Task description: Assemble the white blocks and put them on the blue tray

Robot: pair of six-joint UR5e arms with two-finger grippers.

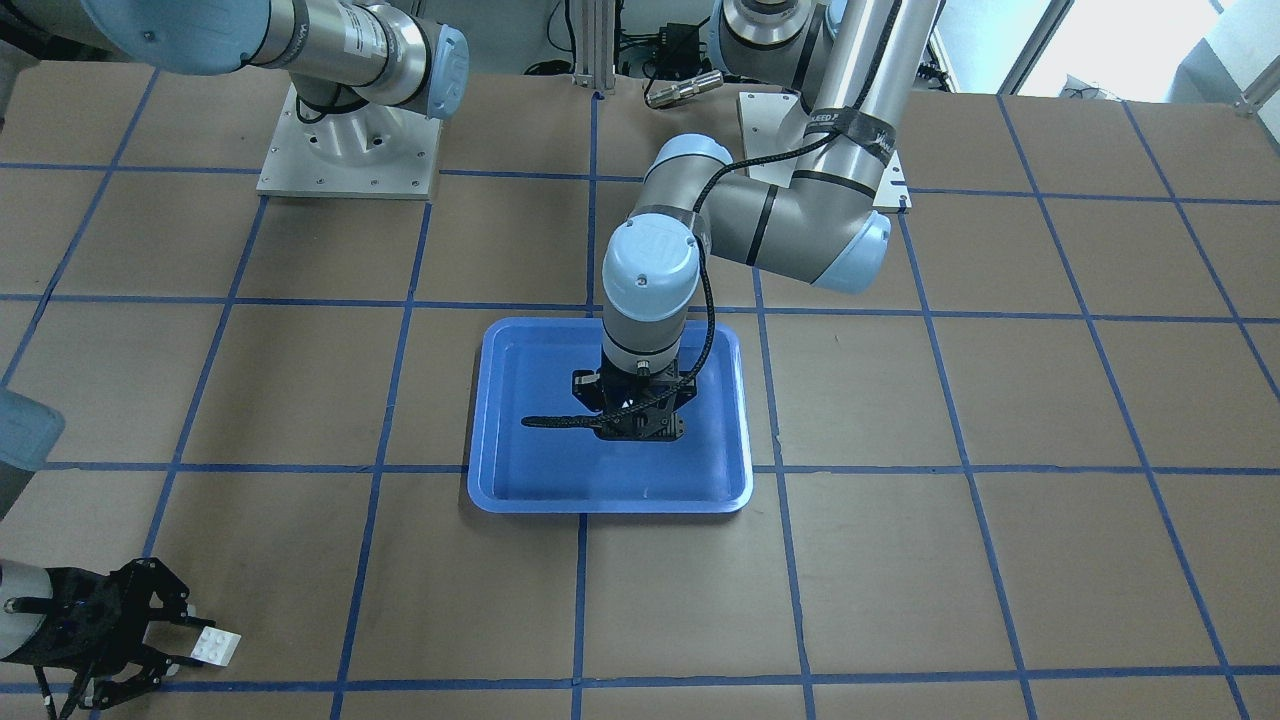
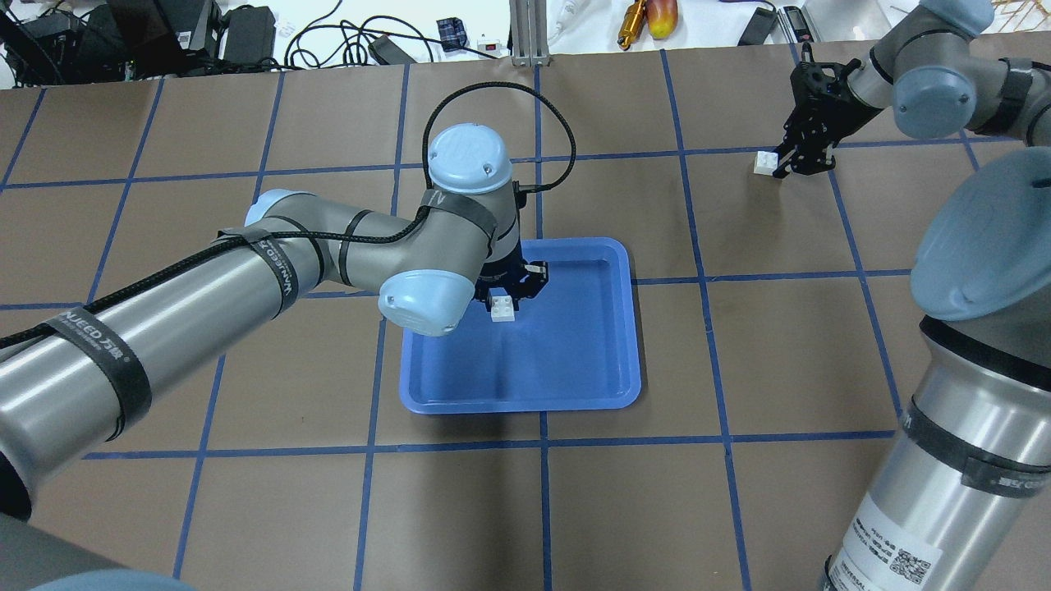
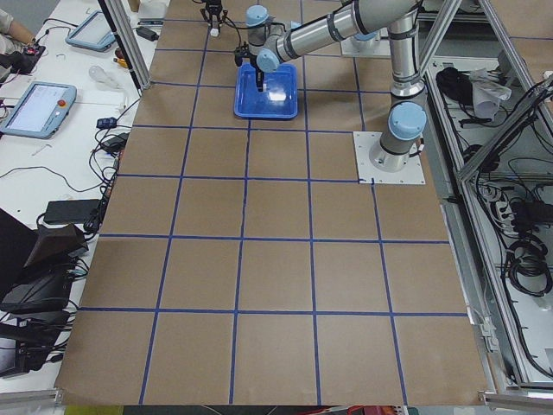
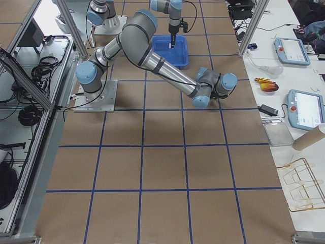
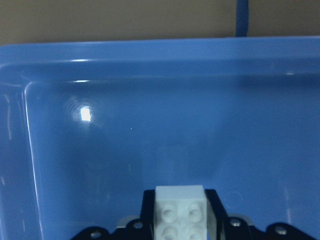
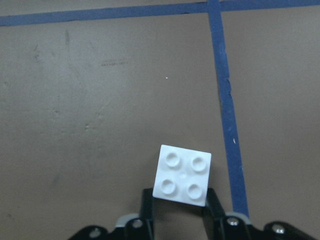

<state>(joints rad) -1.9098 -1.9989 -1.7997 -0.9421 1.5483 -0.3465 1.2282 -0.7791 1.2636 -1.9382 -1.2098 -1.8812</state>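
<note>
The blue tray (image 2: pixel 566 361) lies at the table's middle; it also shows in the front view (image 1: pixel 500 480) and fills the left wrist view (image 5: pixel 150 125). My left gripper (image 2: pixel 507 297) points down over the tray's middle, shut on a white block (image 2: pixel 502 309), studs up, seen between the fingers in the left wrist view (image 5: pixel 180 212). In the front view the left gripper (image 1: pixel 640 428) hides that block. My right gripper (image 2: pixel 798 160) is far off at the table's far right, shut on the second white block (image 2: pixel 767 162), low over the brown table (image 6: pixel 182 175) (image 1: pixel 217 645).
Blue tape lines (image 6: pixel 227 110) grid the brown table. The arms' base plates (image 1: pixel 350 150) stand at the robot's side. Cables and tools (image 2: pixel 649 16) lie beyond the table's far edge. The left arm's wrist (image 2: pixel 419 300) hangs over the tray's left rim.
</note>
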